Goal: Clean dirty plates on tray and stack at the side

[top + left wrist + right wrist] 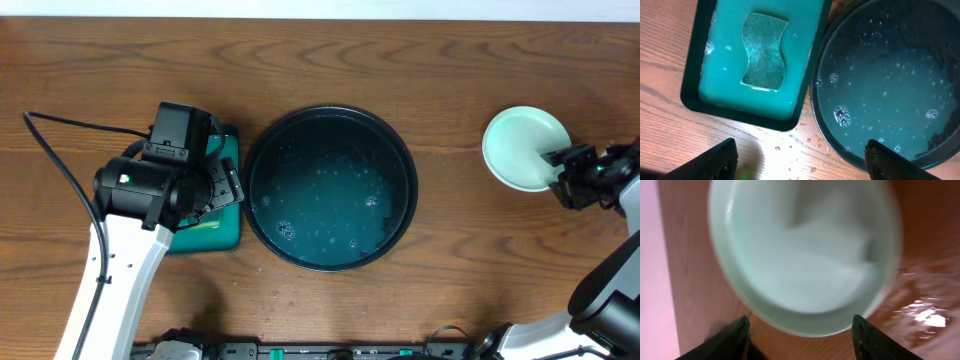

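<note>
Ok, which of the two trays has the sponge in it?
The rectangular green tray. The sponge lies flat in its teal liquid. The round black tray beside it has no sponge, only bubbly water.

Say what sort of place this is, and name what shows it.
Probably a lab bench set up for robot dishwashing, not a real kitchen: a robot arm stands at a wooden table, beside a tray of bubbly water, a soaking sponge and a plate.
</note>
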Robot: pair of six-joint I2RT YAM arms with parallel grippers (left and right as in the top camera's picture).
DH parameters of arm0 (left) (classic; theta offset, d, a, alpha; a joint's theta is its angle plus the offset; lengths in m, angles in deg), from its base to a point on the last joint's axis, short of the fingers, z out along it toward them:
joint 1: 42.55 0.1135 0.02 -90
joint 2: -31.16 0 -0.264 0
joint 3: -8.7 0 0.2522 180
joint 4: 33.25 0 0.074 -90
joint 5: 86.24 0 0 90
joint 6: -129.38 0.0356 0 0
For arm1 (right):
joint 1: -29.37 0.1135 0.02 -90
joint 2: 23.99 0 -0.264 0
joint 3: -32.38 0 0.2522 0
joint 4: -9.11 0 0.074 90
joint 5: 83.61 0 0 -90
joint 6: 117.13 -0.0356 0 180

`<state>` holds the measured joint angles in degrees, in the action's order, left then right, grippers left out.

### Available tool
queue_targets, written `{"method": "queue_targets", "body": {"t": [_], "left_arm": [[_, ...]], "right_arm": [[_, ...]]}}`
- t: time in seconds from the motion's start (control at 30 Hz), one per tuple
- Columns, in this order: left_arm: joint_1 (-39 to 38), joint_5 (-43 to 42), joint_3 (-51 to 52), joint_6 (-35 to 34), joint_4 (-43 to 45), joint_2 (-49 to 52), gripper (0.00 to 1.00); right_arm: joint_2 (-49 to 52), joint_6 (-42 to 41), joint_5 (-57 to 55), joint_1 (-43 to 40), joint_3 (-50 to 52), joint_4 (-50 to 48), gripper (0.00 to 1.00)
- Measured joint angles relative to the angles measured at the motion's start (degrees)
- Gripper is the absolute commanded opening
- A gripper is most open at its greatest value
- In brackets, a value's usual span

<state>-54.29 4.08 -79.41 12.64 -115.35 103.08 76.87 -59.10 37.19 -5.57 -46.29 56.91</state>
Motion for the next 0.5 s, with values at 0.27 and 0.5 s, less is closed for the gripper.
{"method": "queue_targets", "body": {"t": [0.27,0.5], "left_arm": [[0.0,0.0,0.0,1.8,3.7,-0.2,0.82],[0.0,0.0,0.0,4.0,8.1,-6.3,0.82]], "right_arm": [[-1.5,12.0,6.8,5.5,0.0,0.7,0.62],[-11.3,22.3,4.2,11.2,0.0,0.7,0.63]]}}
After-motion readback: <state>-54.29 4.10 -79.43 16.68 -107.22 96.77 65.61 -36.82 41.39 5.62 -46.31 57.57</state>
